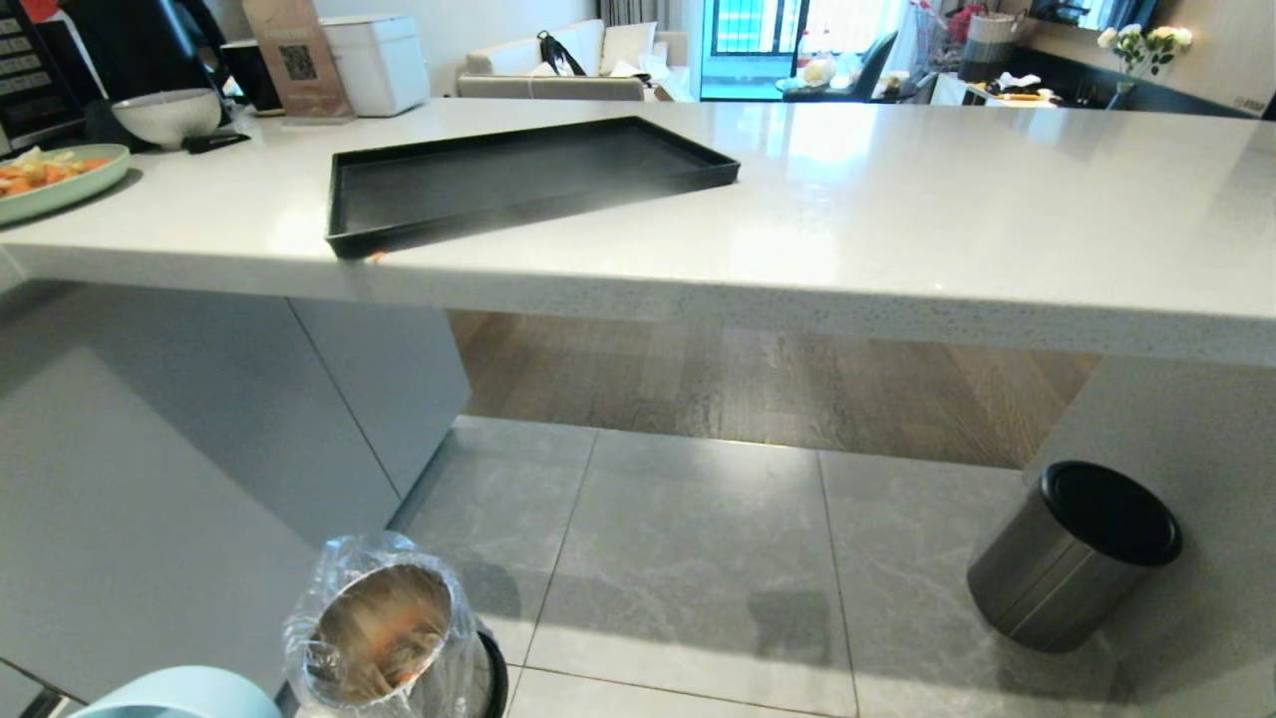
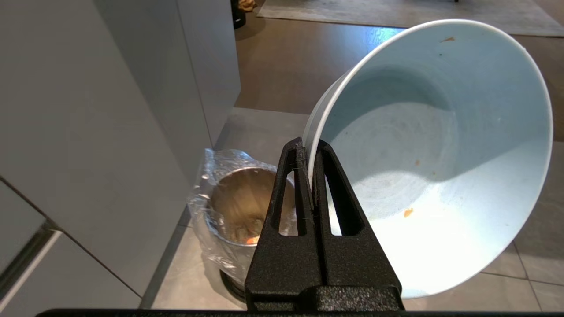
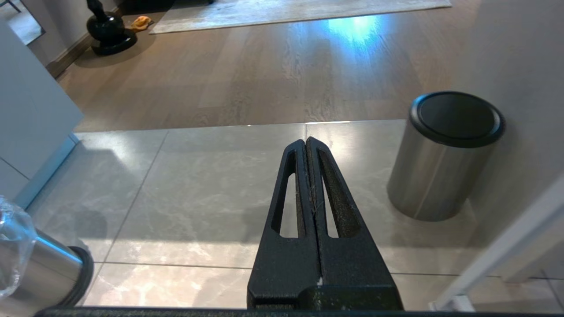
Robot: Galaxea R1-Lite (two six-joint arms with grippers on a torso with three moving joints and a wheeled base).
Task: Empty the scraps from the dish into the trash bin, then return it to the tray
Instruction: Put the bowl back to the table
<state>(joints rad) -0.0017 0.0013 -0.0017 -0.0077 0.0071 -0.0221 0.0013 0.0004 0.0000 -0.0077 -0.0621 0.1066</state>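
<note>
**Dish in the left gripper, held higher than the bin**

I have the left gripper [image 2: 308,147] clamped on the rim of the dish [image 2: 440,154], one finger inside the wall and the other outside. The dish is tipped on its side, so its pale-blue inside faces my wrist camera. It is nearly empty: I see only a few small orange bits of the scraps [image 2: 408,212] stuck to the inner wall, plus a speck near the upper rim. From the head camera only an edge of the dish shows, at the near left corner.

The trash bin [image 2: 240,207] stands on the grey tile floor, just right of that edge of the dish and close to the grey cabinet [image 1: 150,479]. Its clear bag is bunched around the rim, and orange pieces lie at the bottom of its coppery inside.

The right gripper [image 3: 307,141] hangs over the floor tiles with its jaws pressed together and nothing between them. The silver cylinder [image 3: 445,154] with the black top stands on the floor to its right.

Up on the white counter [image 1: 897,219] the tray [image 1: 518,175] sits left of centre, at an angle, one corner at the near edge. Far left on the counter are a pale-green plate [image 1: 55,179] with food on it and, behind it, a greyish-white bowl [image 1: 167,115].
</note>
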